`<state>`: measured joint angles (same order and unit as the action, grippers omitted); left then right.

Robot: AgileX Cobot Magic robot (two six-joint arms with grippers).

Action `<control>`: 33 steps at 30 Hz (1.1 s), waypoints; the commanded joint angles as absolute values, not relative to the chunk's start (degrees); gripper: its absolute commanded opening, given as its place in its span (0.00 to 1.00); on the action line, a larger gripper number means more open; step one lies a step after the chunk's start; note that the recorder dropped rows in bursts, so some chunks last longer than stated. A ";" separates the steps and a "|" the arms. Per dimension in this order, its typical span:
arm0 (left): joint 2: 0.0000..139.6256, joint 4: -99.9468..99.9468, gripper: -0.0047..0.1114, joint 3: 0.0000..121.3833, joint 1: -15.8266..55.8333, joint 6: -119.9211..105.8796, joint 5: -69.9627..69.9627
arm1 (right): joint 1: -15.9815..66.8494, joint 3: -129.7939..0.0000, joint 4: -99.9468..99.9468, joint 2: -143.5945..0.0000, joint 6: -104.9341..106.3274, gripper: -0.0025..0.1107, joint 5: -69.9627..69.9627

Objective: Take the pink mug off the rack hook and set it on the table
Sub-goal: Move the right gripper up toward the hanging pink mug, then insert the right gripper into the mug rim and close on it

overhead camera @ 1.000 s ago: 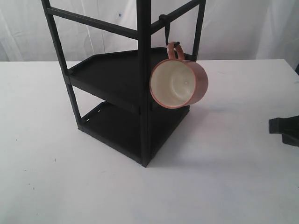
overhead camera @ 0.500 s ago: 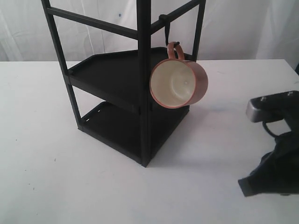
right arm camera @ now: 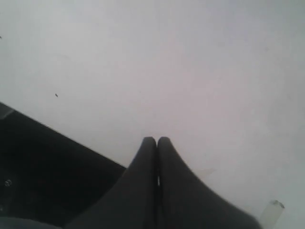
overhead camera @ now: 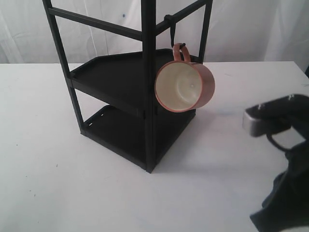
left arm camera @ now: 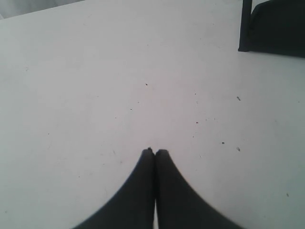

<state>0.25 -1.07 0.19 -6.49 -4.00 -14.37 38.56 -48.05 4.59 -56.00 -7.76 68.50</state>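
**A:** What sits nearest?

**B:** The right arm (overhead camera: 292, 183), low at the near right edge of the exterior view, above the white bench (overhead camera: 48, 169). Its wrist view shows the right claw (right arm camera: 156, 140) clenched, tips pressed together with nothing between them. A dark mass lies beside it there, too blurred to name.

**A:** And the other?

**B:** The left claw (left arm camera: 155, 151) is likewise clenched and empty over bare bench, with a corner of the black rack (left arm camera: 274, 28) ahead of it.

**A:** The mug?

**B:** Farther back. The pink mug (overhead camera: 186, 87) hangs by its handle from the rack hook (overhead camera: 172, 34), which drops from the rack's top bar. Its cream inside faces the camera. The rack's front post overlaps its rim on the left. Open bench lies between mug and right arm.

**A:** Behind?

**B:** A white curtain (overhead camera: 251, 29).
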 commanded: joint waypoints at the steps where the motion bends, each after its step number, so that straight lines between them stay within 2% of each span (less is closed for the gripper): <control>1: 0.00 -1.11 0.04 0.00 -6.60 -3.87 -14.68 | 42.84 -57.39 1.27 -55.59 -13.45 0.02 69.96; 8: 0.00 -1.11 0.04 0.00 -6.60 -3.87 -14.68 | 47.84 -69.08 0.88 -59.41 -14.26 0.02 69.27; 13: 0.00 -1.11 0.04 0.00 -6.60 -3.87 -14.68 | 47.97 -69.90 -0.45 -61.77 -11.18 0.02 49.53; 17: 0.00 -1.11 0.04 0.00 -6.60 -3.87 -14.68 | 47.97 -69.90 -11.45 -61.77 -11.48 0.03 45.33; 21: 0.00 -1.11 0.04 0.00 -6.60 -3.87 -14.68 | 47.97 -69.90 -14.20 -61.77 -14.05 0.16 49.20; 25: 0.00 -1.11 0.04 0.00 -6.60 -3.87 -14.68 | 47.97 -69.90 -14.20 -61.77 -14.05 0.37 50.81; 28: 0.00 -1.11 0.04 0.00 -6.60 -3.87 -14.68 | 47.97 -69.90 -14.20 -62.04 -14.05 0.48 50.58; 30: 0.00 -1.11 0.04 0.00 -6.60 -3.87 -14.68 | 47.97 -69.90 -14.20 -62.81 -14.05 0.53 50.58; 33: 0.00 -1.11 0.04 0.00 -6.60 -3.87 -14.68 | 47.97 -70.26 -14.20 -65.17 -14.05 0.54 53.43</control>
<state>0.25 -1.07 0.19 -6.49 -4.00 -14.37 47.95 -69.55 -13.90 -63.25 -13.91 51.17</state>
